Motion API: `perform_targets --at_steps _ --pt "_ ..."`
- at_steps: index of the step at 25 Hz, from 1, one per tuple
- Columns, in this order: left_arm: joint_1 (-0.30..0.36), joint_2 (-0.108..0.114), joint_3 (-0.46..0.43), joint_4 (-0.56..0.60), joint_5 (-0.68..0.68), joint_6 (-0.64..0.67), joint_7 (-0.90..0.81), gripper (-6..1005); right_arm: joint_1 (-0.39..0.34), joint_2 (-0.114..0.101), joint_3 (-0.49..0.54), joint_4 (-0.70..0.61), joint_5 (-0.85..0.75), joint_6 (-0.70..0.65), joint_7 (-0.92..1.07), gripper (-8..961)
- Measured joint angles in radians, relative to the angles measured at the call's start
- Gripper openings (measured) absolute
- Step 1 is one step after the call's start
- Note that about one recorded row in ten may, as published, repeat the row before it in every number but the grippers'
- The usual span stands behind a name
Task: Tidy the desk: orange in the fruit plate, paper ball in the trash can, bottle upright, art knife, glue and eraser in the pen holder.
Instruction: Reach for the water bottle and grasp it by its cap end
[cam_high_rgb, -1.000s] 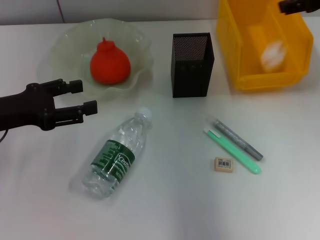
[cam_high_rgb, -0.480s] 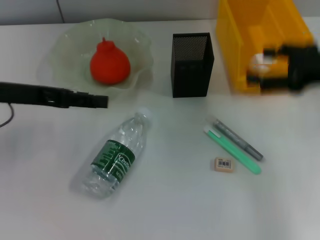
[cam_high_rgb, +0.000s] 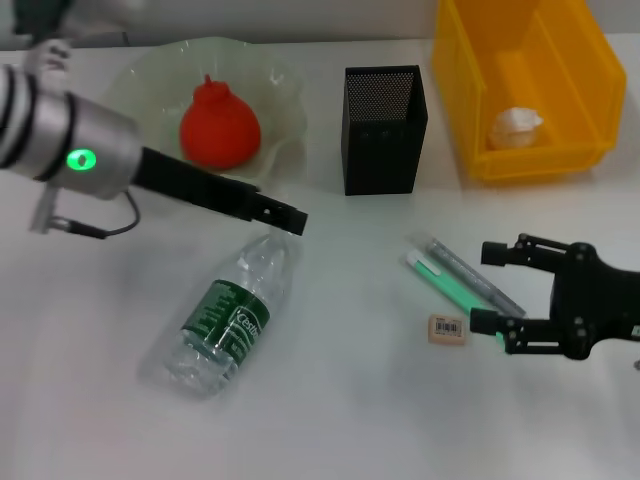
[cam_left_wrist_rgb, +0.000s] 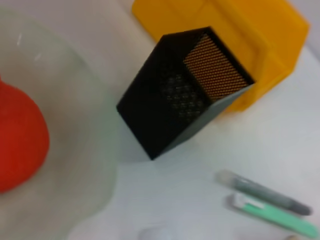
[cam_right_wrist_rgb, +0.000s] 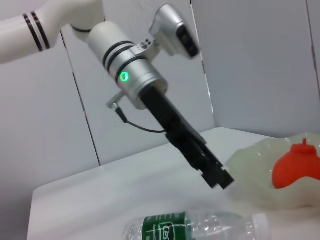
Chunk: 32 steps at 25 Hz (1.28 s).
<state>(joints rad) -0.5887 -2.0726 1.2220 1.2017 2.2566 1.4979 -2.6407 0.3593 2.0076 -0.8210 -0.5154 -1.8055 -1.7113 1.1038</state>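
The orange (cam_high_rgb: 218, 128) lies in the fruit plate (cam_high_rgb: 130, 90). The paper ball (cam_high_rgb: 515, 125) lies in the yellow trash can (cam_high_rgb: 600, 90). The bottle (cam_high_rgb: 228, 315) lies on its side on the table, cap toward the plate. My left gripper (cam_high_rgb: 285, 217) hangs just above the cap; it also shows in the right wrist view (cam_right_wrist_rgb: 217, 177). My right gripper (cam_high_rgb: 490, 287) is open and empty, its fingers astride the near end of the green art knife (cam_high_rgb: 440, 280) and the grey glue stick (cam_high_rgb: 455, 262). The eraser (cam_high_rgb: 447, 329) lies just left of it. The pen holder (cam_high_rgb: 385, 130) stands upright.
The left wrist view shows the pen holder (cam_left_wrist_rgb: 175, 100), the trash can (cam_left_wrist_rgb: 240, 30) behind it, the plate rim (cam_left_wrist_rgb: 85, 165) and the orange (cam_left_wrist_rgb: 20, 145). A grey wall stands behind the table. A cable hangs from the left arm (cam_high_rgb: 90, 225).
The right arm has come down from over the trash can to the art knife; the paper ball now lies in the bin. The left arm has swung right, to over the bottle's cap.
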Motion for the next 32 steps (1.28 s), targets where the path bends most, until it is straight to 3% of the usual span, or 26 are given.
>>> perform_targets --at_steps 6,10,23,26,29,32 --pt "-0.046 -0.006 0.136 -0.071 0.058 -0.156 -0.030 807 0.001 -0.001 -0.002 0.045 0.001 0.024 -0.040 846" --pt "-0.051 -0.006 0.181 -0.099 0.072 -0.232 -0.032 806 0.007 -0.005 0.000 0.063 0.002 0.041 -0.043 846" --pt "-0.077 -0.007 0.294 -0.145 0.136 -0.328 -0.082 806 0.017 0.003 -0.003 0.072 0.003 0.089 -0.044 845" --pt "-0.074 -0.007 0.371 -0.144 0.140 -0.371 -0.084 807 0.009 0.007 -0.001 0.074 0.003 0.084 -0.045 845" --pt "-0.067 -0.007 0.398 -0.137 0.146 -0.381 -0.088 762 0.008 0.009 -0.002 0.081 0.003 0.083 -0.045 845" --pt "-0.060 -0.007 0.433 -0.127 0.167 -0.395 -0.098 636 0.007 0.009 -0.004 0.089 0.003 0.082 -0.045 845"
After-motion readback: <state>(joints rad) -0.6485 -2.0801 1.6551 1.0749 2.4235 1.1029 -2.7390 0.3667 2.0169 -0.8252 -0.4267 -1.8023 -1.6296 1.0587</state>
